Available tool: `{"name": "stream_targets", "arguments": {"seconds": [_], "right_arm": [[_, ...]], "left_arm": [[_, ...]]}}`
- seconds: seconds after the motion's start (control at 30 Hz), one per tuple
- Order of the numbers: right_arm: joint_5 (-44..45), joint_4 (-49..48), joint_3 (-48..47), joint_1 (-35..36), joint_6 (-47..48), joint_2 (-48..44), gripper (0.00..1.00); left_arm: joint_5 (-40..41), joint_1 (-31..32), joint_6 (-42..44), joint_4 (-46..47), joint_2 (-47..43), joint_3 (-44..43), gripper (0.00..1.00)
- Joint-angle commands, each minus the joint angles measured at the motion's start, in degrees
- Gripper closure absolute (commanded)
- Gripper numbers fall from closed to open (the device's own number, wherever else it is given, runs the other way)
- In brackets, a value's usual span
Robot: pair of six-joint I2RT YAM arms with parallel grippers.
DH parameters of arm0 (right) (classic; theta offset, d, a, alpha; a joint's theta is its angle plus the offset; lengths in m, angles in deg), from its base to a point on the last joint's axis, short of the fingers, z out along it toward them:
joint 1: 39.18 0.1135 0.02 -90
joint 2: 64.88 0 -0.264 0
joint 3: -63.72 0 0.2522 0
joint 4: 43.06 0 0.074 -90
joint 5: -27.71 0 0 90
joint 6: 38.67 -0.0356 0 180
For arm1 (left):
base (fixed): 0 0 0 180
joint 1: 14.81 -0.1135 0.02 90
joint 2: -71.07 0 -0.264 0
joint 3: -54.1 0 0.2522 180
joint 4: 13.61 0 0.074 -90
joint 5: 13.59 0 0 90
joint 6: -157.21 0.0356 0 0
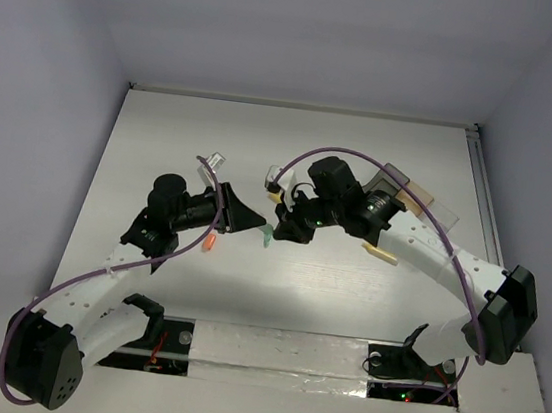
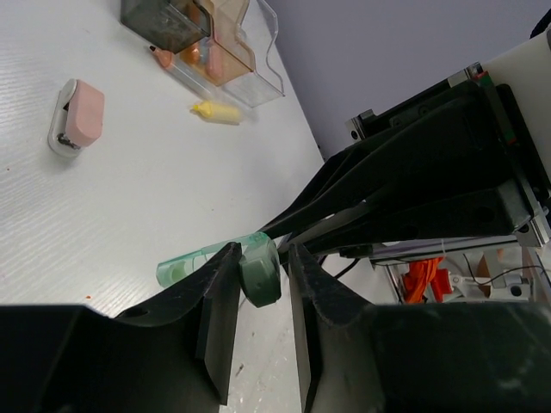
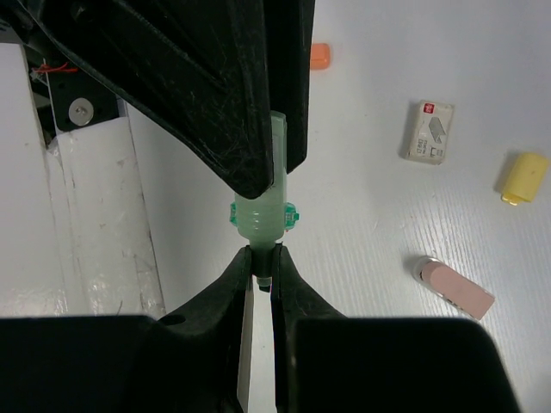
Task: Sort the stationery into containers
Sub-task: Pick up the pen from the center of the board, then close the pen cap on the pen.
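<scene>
A green piece (image 3: 261, 215) hangs between both grippers above the table; it also shows in the top view (image 1: 268, 234) and the left wrist view (image 2: 258, 274). My right gripper (image 3: 263, 258) is shut on its thin dark tip. My left gripper (image 2: 261, 255) stands round its other end, one finger touching it and a gap at the other. The containers (image 2: 225, 52) are at the far right, a smoky dark bin (image 2: 159, 21) beside a tan one with orange pieces inside. They show in the top view (image 1: 410, 196) behind the right arm.
A pink piece (image 3: 456, 288), a yellow piece (image 3: 523, 176), a grey-white block (image 3: 430, 132) and an orange piece (image 3: 319, 56) lie loose on the table. Another yellow piece (image 2: 217, 112) lies by the bins. Both arms crowd the table's middle.
</scene>
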Motion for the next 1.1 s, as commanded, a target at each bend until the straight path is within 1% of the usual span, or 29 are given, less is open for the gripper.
{"name": "stream_targets", "arguments": {"seconds": [0.0,0.17,0.2,0.23,0.27,0.4,0.47,0.5,0.53,0.57,0.6,0.63,0.7,0.73,0.77,0.8,0.87,0.9,0.97,1.0,1.03,1.07], "right_arm": [[0.13,1.10,-1.17,0.62,0.90,-1.94,1.00],[0.13,1.18,-1.26,0.62,0.99,-1.68,1.00],[0.30,1.27,-1.34,0.62,0.99,-1.68,1.00],[0.39,1.27,-1.34,0.62,0.99,-1.59,1.00],[0.48,1.19,-1.34,0.62,0.99,-1.76,1.00],[2.14,0.40,-0.82,0.62,0.72,-2.55,1.00],[3.11,-0.48,-0.12,0.62,0.03,-3.34,1.00],[4.07,-1.27,0.32,0.62,-0.50,-4.65,0.96],[4.61,-3.10,0.93,0.62,-0.85,-5.54,0.84],[5.39,-5.03,2.33,0.62,-1.64,-7.46,0.69],[5.84,-5.05,3.04,0.62,-2.08,-7.48,0.69],[6.10,-6.97,3.75,0.62,-2.52,-9.83,0.52],[6.11,-9.61,7.07,0.62,-3.93,-12.47,0.40],[6.19,-12.32,8.22,0.62,-4.37,-15.27,0.32],[6.19,-13.65,9.45,0.62,-4.81,-16.69,0.28],[5.93,-15.15,10.77,0.62,-5.60,-18.10,0.27],[5.41,-21.29,15.43,0.62,-6.84,-22.49,0.26],[4.88,-23.58,17.10,0.62,-8.49,-23.81,0.26],[5.14,-33.58,22.72,0.62,-10.87,-26.19,0.26],[6.10,-36.92,24.74,0.62,-13.75,-28.03,0.27],[6.71,-43.05,26.50,0.62,-15.26,-28.57,0.33],[7.07,-45.63,29.13,0.62,-17.19,-28.83,0.36]], "left_arm": [[-1.33,-0.36,0.69,3.23,-0.42,-0.10,0.76],[-1.41,-0.36,1.48,2.35,-0.33,-0.45,0.84],[-1.41,-0.36,2.01,1.83,-0.42,-0.54,0.89],[-1.33,-0.36,2.27,1.47,-0.33,-0.63,0.93],[-1.24,-0.36,2.62,0.95,-0.42,-0.98,1.00],[0.86,-0.36,5.26,-2.57,-1.20,-1.95,1.00],[1.40,-0.89,5.44,-2.57,-1.64,-1.86,1.00],[1.92,-0.89,5.26,-2.49,-2.26,-1.77,1.00],[2.10,-1.41,4.92,-2.14,-2.52,-1.68,1.00],[2.36,-1.42,4.22,-1.44,-3.31,-1.60,1.00],[2.37,-1.42,3.77,-1.00,-3.58,-1.60,1.00],[2.45,-1.94,3.33,-0.73,-3.84,-1.60,1.00],[2.45,-2.47,2.46,-0.29,-4.46,-2.21,1.00],[2.54,-2.47,2.19,-0.11,-4.63,-2.39,1.00],[2.45,-2.47,1.84,0.06,-4.72,-2.91,1.00],[2.63,-2.47,1.40,0.24,-4.98,-3.18,1.00],[2.72,-3.00,0.61,0.68,-5.34,-3.70,1.00],[2.63,-3.52,-0.09,2.42,-5.86,-3.71,1.00],[1.93,-3.53,-3.16,4.88,-6.48,-3.44,1.00],[0.97,-3.53,-4.13,7.07,-6.83,-3.44,1.00],[0.52,-3.53,-6.14,8.14,-6.92,-3.62,1.00],[0.08,-3.53,-6.95,9.02,-7.01,-4.05,1.00]]}}
